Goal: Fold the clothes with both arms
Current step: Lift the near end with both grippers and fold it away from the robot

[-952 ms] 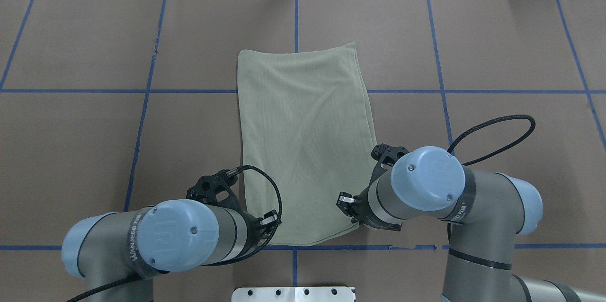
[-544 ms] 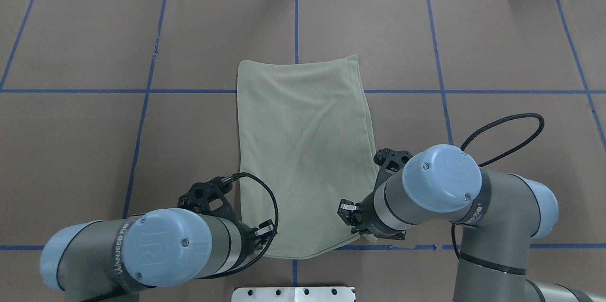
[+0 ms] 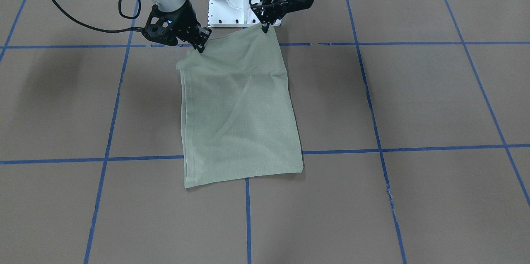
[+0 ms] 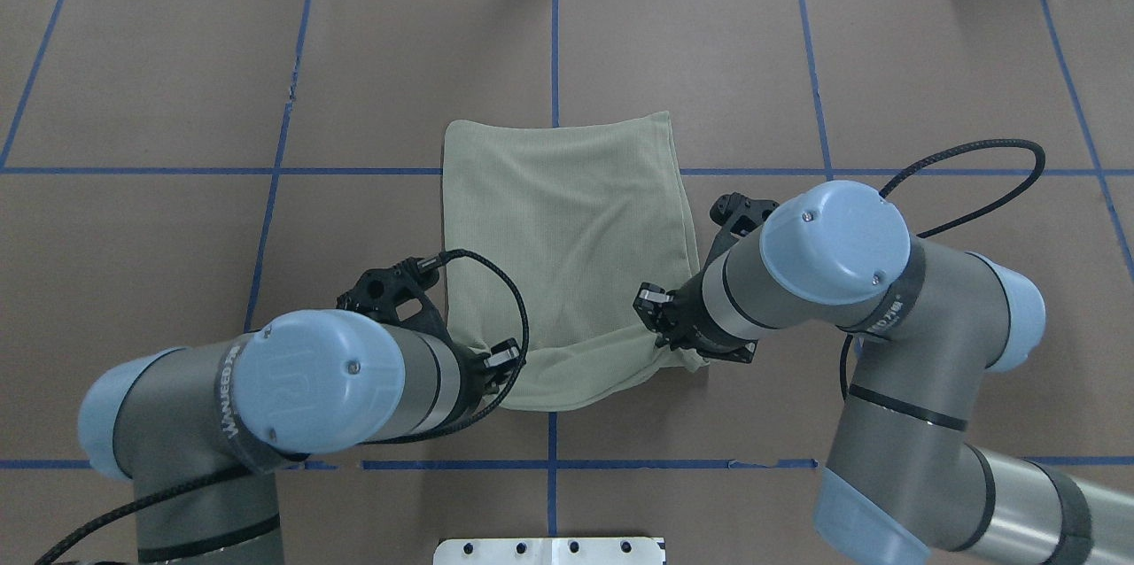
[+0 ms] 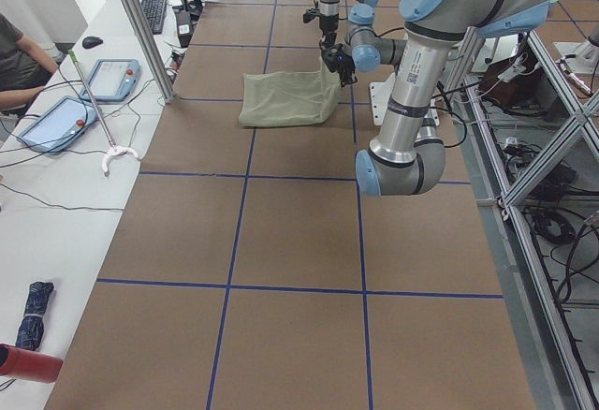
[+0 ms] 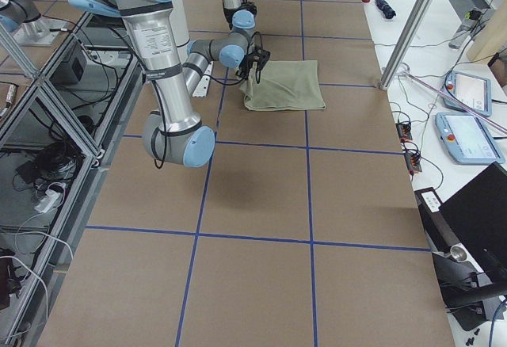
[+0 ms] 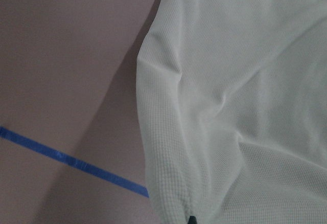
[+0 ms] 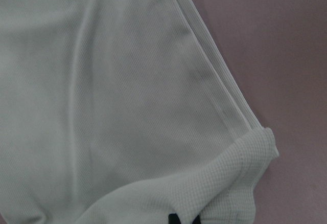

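Observation:
The sage-green shirt [image 4: 567, 220] lies folded into a narrow rectangle in the middle of the table. Its near edge is lifted off the table and curls over the rest. My left gripper [image 4: 498, 368] is shut on the near left corner; in the front-facing view it [image 3: 265, 28] pinches that corner. My right gripper [image 4: 663, 336] is shut on the near right corner, as the front-facing view [image 3: 201, 46] also shows. The wrist views show ribbed green fabric [image 7: 230, 106] [image 8: 127, 106] hanging from the fingertips. The hang tag and logo are hidden.
The brown table cover carries a grid of blue tape lines [image 4: 554, 34]. The white pedestal base [image 4: 549, 550] stands at the near edge. A black cable [image 4: 974, 184] loops off my right arm. An aluminium post [image 5: 140, 31] and tablets [image 5: 56, 120] stand beyond the far edge.
Both grippers have moved away from the robot's base and lifted the shirt's near edge off the near tape line. The edge now hangs over the shirt's middle part.

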